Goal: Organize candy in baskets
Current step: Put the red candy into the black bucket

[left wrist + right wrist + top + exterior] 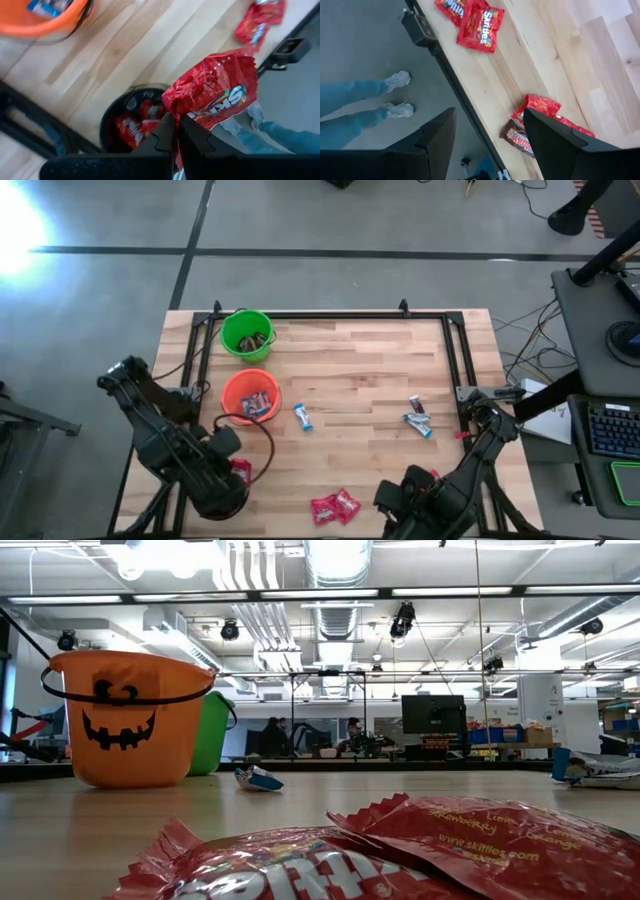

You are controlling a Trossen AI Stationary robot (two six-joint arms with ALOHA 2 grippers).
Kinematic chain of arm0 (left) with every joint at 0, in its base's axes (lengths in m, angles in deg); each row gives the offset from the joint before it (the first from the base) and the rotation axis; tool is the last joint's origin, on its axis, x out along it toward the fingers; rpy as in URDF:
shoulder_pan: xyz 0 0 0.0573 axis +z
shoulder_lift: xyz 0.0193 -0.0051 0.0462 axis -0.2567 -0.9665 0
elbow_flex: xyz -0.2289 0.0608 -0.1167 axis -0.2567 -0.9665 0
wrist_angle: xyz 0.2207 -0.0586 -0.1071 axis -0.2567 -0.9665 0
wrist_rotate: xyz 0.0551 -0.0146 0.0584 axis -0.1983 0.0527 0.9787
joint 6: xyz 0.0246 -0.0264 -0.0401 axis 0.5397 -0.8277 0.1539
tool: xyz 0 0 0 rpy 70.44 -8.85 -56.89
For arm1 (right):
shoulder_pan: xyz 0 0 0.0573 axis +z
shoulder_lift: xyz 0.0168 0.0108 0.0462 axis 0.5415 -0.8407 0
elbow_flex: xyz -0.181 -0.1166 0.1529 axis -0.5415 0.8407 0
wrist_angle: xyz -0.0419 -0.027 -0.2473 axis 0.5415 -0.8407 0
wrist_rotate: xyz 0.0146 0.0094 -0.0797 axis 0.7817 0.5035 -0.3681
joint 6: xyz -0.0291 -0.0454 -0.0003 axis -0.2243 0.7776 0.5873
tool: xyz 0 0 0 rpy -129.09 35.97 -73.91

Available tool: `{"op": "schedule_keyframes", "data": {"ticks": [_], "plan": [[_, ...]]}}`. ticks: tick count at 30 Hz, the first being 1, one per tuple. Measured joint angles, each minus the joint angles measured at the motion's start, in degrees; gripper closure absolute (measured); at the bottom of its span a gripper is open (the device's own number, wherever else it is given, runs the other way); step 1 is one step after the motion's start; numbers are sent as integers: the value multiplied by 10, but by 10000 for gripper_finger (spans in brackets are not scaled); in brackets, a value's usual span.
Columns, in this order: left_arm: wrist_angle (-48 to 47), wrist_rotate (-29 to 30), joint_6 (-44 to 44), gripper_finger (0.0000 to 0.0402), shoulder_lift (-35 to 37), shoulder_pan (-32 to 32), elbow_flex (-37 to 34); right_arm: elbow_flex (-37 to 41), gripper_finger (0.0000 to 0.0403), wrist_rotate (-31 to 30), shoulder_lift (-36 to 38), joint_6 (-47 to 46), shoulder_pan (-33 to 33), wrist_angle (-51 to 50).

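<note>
Left jaws are clamped tight on a red candy (212, 92), pinching it by one edge so the packet hangs free beyond the left gripper (177, 132). Right below it sits the black basket (111, 131), already holding red packets, so I'd say this one is held there to be dropped straight in.

The sorting looks colour-coded. The orange basket (250, 397) has blue-and-white pieces inside, and the green basket (246, 335) just behind it holds something darker. Both stand on the table's left side, close together.

Out on the table (360, 380) there is work left: a lone blue piece (303, 417) just beside the orange basket, a small cluster of blue ones (419, 417) over towards the right, and a red pair (335, 506) at the near edge.

The right gripper (490, 135) hangs partly open with nothing between its fingers, waiting at the near right corner, more wrapped sweets (535, 122) lying on the wood beneath it. A person's legs (355, 102) show on the floor past the table edge.
</note>
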Motion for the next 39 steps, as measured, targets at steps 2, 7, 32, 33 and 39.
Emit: {"op": "schedule_keyframes", "data": {"ticks": [2, 7, 32, 33, 39], "plan": [[0, -8, -19, 401, 17, -8, -23, 0, 179, 0, 0, 3, -5, 0], [0, -30, -62, 401, 44, -31, -72, 0, 179, 0, 0, 13, -19, 0], [2, -72, -146, 401, 41, -107, -107, 0, 179, 0, 0, 25, -49, 0], [4, -72, -146, 401, 41, -107, -107, 0, 179, 0, 0, 24, -49, 0], [29, -67, -137, 386, 41, -107, -107, 0, 179, 0, 0, 20, -49, 0]]}}
